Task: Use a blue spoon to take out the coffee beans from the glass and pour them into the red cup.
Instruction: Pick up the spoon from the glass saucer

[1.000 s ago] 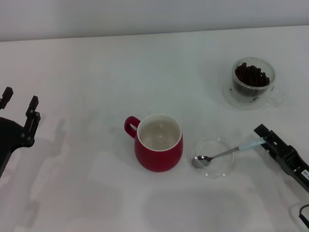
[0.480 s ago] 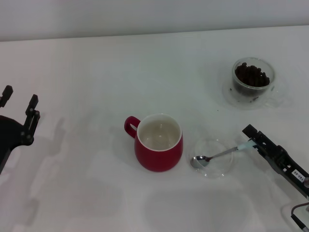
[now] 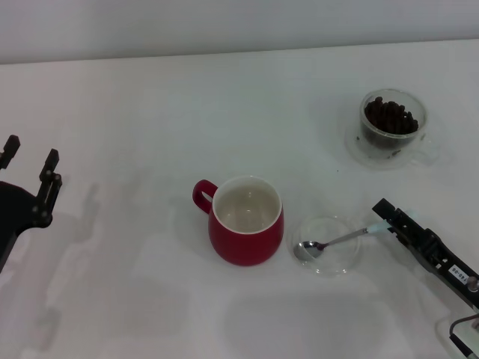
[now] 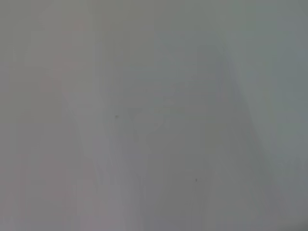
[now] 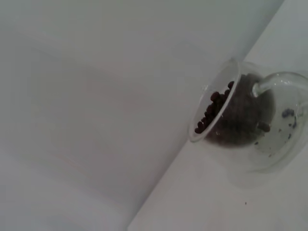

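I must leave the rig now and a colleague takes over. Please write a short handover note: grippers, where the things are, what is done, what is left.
Right gripper: at the pale handle end of the blue spoon; grip not confirmed.
Left gripper: parked at the far left, open, empty.
Spoon bowl rests in the shallow glass dish, right of the red cup.
The glass stands at the far right, full of coffee beans.
Done: approach to the spoon. The red cup holds no beans.
Left: lift the spoon, scoop the beans, pour into the red cup.

The blue spoon point(image 3: 340, 239) has its handle tip showing faintly beyond the right gripper point(image 3: 385, 221); the grip itself is unclear.
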Action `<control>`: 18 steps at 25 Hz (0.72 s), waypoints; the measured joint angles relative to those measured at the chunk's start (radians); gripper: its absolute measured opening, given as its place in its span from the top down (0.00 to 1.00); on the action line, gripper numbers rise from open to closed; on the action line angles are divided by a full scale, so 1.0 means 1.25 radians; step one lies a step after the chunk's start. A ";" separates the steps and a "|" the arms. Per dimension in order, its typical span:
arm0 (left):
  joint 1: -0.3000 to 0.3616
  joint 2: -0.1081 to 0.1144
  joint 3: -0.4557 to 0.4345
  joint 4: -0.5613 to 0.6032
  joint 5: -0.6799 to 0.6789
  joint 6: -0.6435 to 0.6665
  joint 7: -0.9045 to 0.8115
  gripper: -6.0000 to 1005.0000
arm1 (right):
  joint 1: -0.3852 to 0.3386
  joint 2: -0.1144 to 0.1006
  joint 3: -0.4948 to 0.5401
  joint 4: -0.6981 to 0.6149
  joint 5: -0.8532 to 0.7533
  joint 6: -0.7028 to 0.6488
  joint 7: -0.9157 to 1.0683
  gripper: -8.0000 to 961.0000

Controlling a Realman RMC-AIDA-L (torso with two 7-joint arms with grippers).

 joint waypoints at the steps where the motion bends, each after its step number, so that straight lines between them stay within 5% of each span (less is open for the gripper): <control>1: 0.001 0.000 0.000 0.000 0.000 0.000 0.000 0.51 | 0.001 0.000 0.001 0.000 0.000 -0.002 0.000 0.25; 6: 0.005 0.000 0.000 0.002 0.000 0.000 0.000 0.51 | 0.002 -0.001 0.001 -0.001 -0.001 -0.003 0.001 0.28; 18: 0.006 0.000 0.000 0.005 0.000 0.000 0.000 0.51 | 0.005 -0.003 -0.002 -0.003 -0.001 -0.003 0.012 0.59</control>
